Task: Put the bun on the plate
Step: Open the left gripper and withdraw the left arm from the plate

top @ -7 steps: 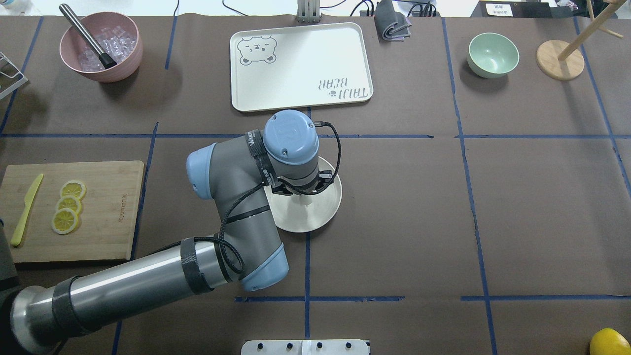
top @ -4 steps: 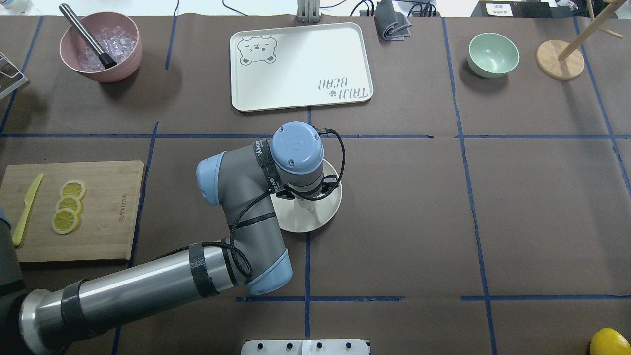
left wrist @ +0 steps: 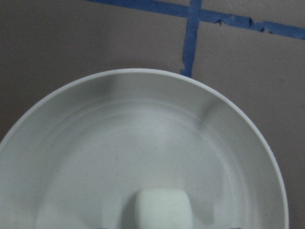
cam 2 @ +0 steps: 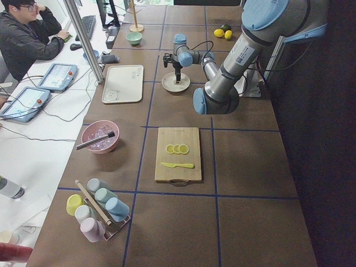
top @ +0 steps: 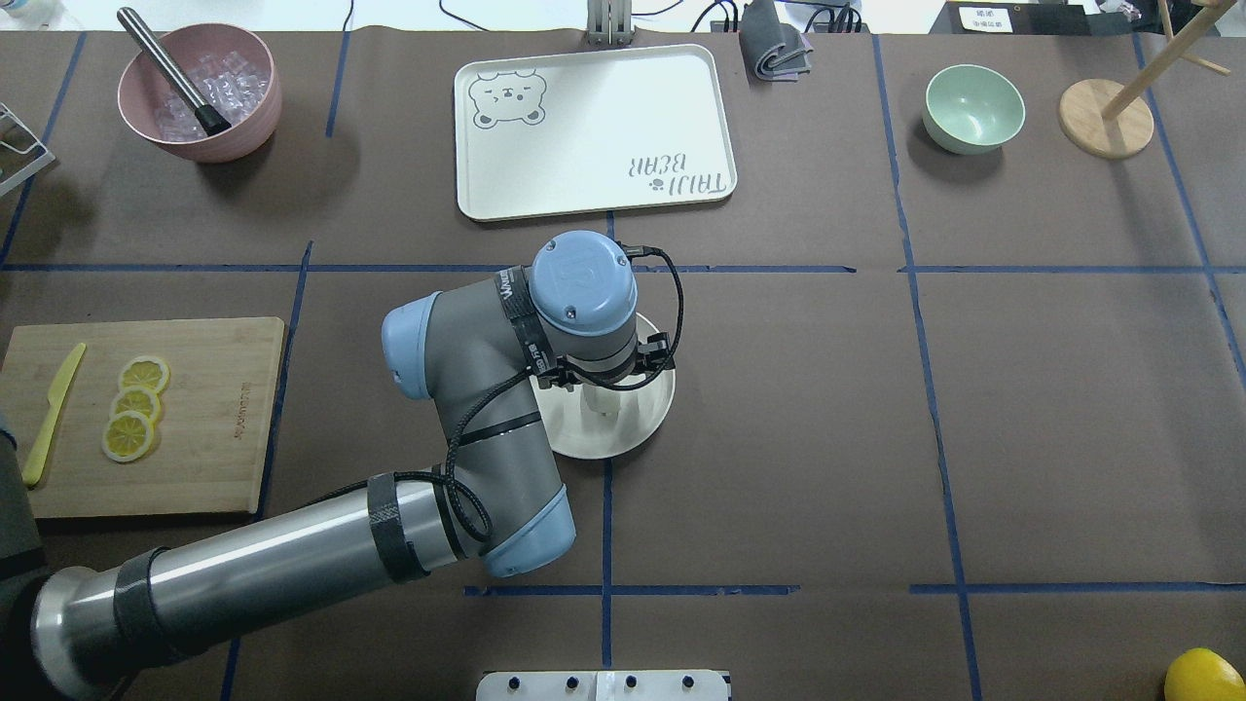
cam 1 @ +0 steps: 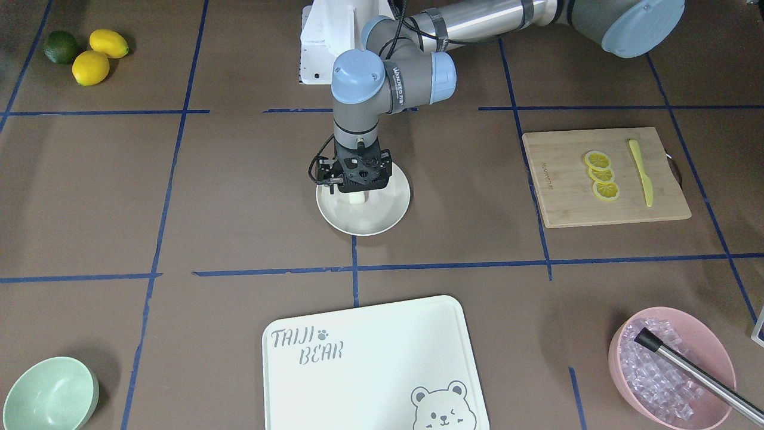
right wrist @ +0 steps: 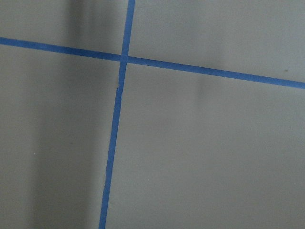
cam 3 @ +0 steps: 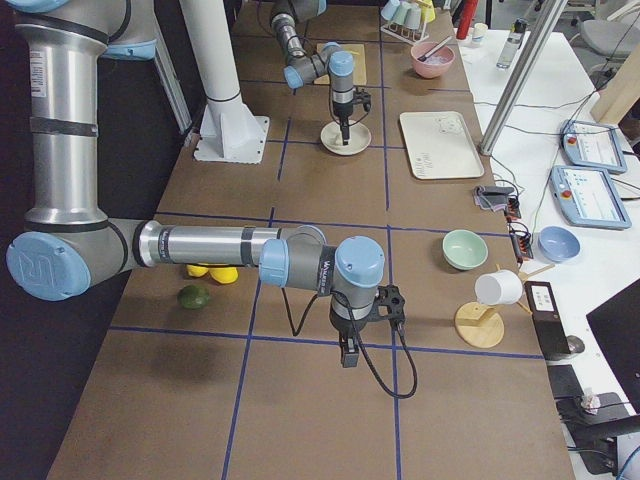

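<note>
The small white bun [left wrist: 162,207] rests on the round cream plate [left wrist: 71,143] in the left wrist view, with bare plate on both sides of it. My left gripper [cam 1: 356,190] hangs straight above the bun [cam 1: 356,199] over the robot-side half of the plate [cam 1: 382,218], open, with only dark fingertip corners at the bottom edge of the wrist view. From overhead the wrist covers most of the bun [top: 605,401] and part of the plate [top: 633,428]. My right gripper [cam 3: 347,357] hovers over bare table far off; I cannot tell its state.
A bear-print tray [top: 594,127] lies beyond the plate. A mint bowl [top: 973,107] and a wooden stand [top: 1107,117] are at the far right, a pink bowl of ice [top: 200,92] far left. A cutting board [top: 214,419] holds lemon slices. A person [cam 2: 28,33] sits at the side.
The left gripper has opened low over the plate. The bun stays on the plate.
</note>
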`<state>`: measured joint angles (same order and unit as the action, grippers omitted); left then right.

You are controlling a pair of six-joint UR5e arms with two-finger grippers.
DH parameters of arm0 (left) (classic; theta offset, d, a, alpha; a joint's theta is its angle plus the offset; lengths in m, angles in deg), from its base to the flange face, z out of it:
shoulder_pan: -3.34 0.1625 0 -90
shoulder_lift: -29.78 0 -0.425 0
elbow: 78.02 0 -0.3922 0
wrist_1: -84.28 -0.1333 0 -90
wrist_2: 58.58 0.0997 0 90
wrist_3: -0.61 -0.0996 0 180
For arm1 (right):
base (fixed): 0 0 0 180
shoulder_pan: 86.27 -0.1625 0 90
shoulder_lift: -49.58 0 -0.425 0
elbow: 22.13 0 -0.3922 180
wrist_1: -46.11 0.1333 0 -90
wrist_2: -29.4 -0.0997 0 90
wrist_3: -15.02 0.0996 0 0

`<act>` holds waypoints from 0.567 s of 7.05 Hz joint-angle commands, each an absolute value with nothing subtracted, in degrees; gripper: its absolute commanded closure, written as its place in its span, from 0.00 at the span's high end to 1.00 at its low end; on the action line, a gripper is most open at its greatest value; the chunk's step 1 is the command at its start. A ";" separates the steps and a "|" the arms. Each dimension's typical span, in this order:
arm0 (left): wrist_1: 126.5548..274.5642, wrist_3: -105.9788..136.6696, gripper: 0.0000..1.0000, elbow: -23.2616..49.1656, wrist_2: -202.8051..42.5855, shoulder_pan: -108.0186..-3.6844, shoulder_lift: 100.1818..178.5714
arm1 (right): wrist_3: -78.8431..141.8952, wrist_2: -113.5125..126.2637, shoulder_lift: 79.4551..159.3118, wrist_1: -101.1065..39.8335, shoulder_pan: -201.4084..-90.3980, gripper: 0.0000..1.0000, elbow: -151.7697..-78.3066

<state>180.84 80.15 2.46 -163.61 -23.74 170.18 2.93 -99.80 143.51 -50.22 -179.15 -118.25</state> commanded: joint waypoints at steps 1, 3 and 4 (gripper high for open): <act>171.44 70.73 1.00 11.31 -170.42 -28.88 165.69 | 2.98 -99.80 143.44 -50.22 -179.08 1.00 -118.28; 164.82 54.66 1.00 25.28 -178.14 -37.47 153.25 | 2.98 -99.80 143.27 -50.22 -179.08 1.00 -118.11; 163.57 44.31 1.00 29.43 -181.76 -43.53 147.00 | 2.90 -99.80 143.18 -50.22 -179.08 1.00 -118.11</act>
